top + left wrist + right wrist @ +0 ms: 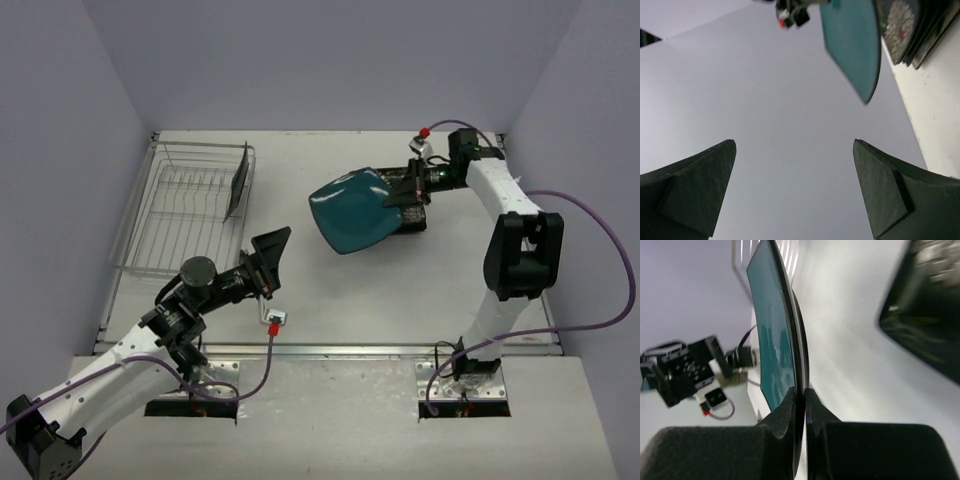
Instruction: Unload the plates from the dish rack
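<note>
The dish rack (185, 215), silver wire, sits at the table's left with one dark plate (238, 180) standing upright in it. My right gripper (403, 190) is shut on the rim of a teal plate (350, 210), which is tilted over the table's middle. In the right wrist view the fingertips (790, 402) pinch that teal plate (772, 335) edge-on. My left gripper (272, 258) is open and empty, just right of the rack's near corner. Seen from the left wrist, its fingers (895, 190) stand wide apart, with the teal plate (852, 45) far ahead.
A stack of dark plates (414, 215) lies on the table under the right gripper, also visible as the stack (912, 30) in the left wrist view. Purple cables trail from both arms. Grey walls enclose the table on three sides.
</note>
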`<state>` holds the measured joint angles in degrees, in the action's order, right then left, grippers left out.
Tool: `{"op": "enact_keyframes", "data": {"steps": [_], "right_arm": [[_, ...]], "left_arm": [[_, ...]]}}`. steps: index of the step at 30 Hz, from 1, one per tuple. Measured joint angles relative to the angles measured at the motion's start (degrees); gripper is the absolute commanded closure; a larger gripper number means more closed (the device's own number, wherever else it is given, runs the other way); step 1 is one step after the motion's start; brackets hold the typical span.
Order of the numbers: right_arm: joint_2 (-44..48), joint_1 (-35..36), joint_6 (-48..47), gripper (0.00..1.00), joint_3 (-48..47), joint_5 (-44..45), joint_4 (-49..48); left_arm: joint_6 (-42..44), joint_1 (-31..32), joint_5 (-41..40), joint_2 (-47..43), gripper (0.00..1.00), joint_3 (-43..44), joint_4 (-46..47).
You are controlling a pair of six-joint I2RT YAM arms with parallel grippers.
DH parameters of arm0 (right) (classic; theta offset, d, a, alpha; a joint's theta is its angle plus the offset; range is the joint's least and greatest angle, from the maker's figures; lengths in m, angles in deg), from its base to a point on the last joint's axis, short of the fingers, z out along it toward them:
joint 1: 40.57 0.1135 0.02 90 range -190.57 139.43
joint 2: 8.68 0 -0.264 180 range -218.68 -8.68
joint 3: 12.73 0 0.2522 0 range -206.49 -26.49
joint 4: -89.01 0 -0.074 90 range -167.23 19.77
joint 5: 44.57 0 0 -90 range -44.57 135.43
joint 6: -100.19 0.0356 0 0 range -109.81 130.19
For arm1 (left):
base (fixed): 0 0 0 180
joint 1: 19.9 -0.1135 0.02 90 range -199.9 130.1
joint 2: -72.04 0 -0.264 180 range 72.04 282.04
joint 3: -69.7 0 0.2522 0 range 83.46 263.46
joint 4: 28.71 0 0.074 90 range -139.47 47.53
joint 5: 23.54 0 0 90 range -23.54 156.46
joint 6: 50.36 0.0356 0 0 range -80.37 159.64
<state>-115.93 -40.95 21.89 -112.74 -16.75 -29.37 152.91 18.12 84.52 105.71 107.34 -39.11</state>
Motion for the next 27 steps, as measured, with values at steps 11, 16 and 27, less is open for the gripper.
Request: {"op": "enact_keyframes", "data": {"steps": [11, 16, 27], "right_arm": [[-12.08, -13.99, 2.30, 1.00, -12.40, 6.58, -3.43], [-15.47, -14.09, 4.27, 1.00, -11.66, 6.73, -6.83], [-20.16, -13.75, 10.38, 1.00, -7.14, 5.67, -17.57]], "left_arm": [[-13.49, 0.00, -13.18, 6.07, 0.00, 9.28, 5.69], [-19.83, 0.02, -17.31, 7.25, 0.00, 10.20, 5.78], [-27.39, 0.15, -24.16, 9.06, 0.00, 11.24, 4.12]]}}
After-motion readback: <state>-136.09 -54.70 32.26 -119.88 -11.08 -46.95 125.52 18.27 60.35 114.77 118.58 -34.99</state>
